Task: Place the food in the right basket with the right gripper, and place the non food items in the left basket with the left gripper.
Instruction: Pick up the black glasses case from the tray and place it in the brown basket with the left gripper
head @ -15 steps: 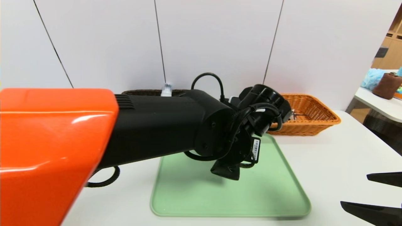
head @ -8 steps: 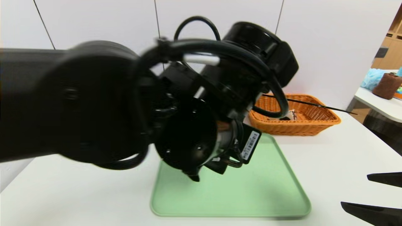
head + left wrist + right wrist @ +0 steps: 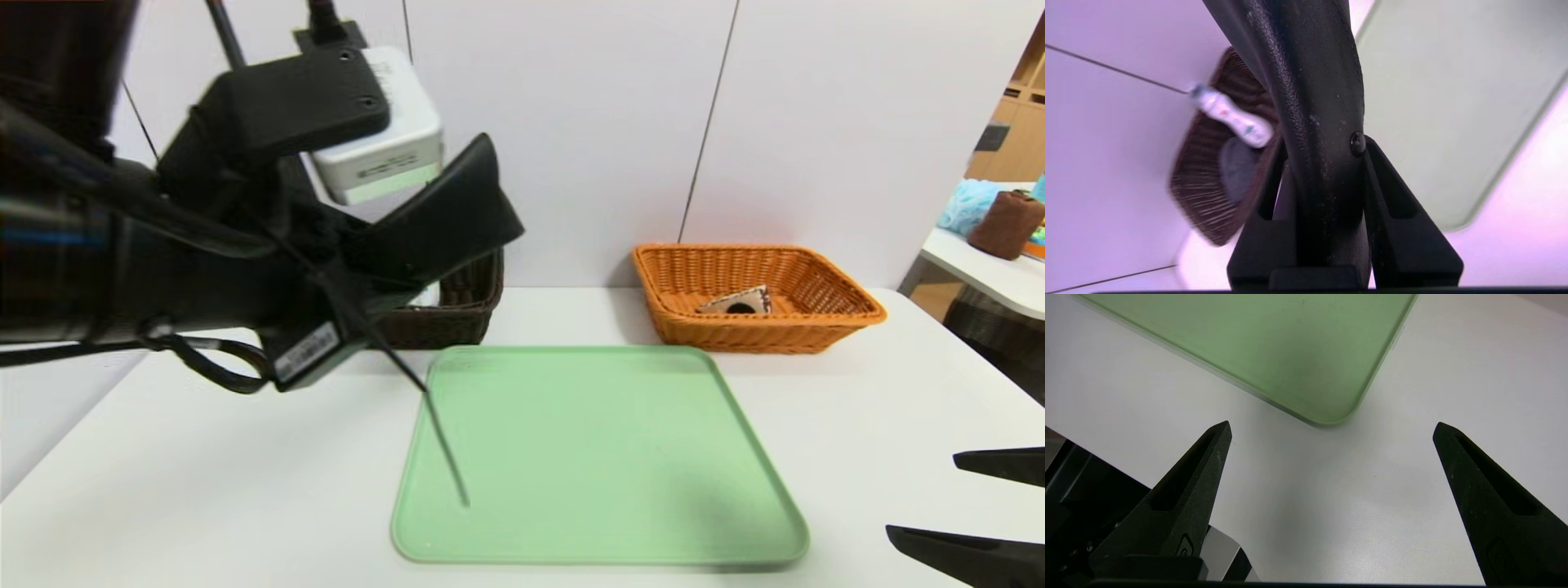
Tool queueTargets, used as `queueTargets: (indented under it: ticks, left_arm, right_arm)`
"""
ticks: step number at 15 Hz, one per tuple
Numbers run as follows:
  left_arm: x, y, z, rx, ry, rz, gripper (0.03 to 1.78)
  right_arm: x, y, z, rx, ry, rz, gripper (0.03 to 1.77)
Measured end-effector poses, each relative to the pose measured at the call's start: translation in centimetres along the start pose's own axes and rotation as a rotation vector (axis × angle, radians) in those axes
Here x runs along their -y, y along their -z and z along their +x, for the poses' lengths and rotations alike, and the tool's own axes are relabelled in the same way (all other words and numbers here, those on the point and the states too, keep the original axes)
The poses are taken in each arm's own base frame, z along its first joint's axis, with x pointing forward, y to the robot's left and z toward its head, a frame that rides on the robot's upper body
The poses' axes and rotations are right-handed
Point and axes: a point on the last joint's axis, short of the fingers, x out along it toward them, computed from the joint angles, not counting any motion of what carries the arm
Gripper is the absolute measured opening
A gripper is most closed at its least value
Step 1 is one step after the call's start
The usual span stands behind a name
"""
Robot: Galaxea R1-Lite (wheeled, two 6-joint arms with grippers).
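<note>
My left gripper (image 3: 1323,143) is shut on a black, rough-surfaced item (image 3: 1310,81) that reaches well past the fingertips. In the head view the left arm is raised at the left, with the gripper (image 3: 408,245) above and in front of the dark brown left basket (image 3: 461,314). A thin black rod (image 3: 441,441) slants down from it over the tray. The brown basket (image 3: 1204,196) holds a white bottle (image 3: 1231,116) and a grey object (image 3: 1237,167). The orange right basket (image 3: 816,314) holds a small food packet (image 3: 739,302). My right gripper (image 3: 921,496) rests open at the table's near right.
A pale green tray (image 3: 596,457) lies in the middle of the white table with nothing on it; its corner (image 3: 1331,404) shows just beyond the right gripper (image 3: 1331,428). A wall stands behind both baskets. Another table with cloths (image 3: 1004,220) is at the far right.
The left arm has swung up and to the left from above the tray, carrying the black item, and now uncovers the tray and the orange basket. The right gripper has not moved.
</note>
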Motion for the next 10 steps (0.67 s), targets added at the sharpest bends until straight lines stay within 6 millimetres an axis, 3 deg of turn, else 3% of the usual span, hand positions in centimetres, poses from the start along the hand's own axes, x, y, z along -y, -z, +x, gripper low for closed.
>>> queueTargets:
  ticks: [5, 10]
  left_arm:
    - [-4.3, 3.4, -1.5, -0.082, -0.115, 0.293, 0.48]
    - [-7.8, 6.0, 0.6, -0.076, -0.122, 0.491, 0.48]
  right_arm:
    - [0.0, 0.6, -0.3, 0.004, 0.001, 0.007, 1.70]
    - [-0.1, 0.9, -0.8, 0.024, 0.003, 0.007, 1.70]
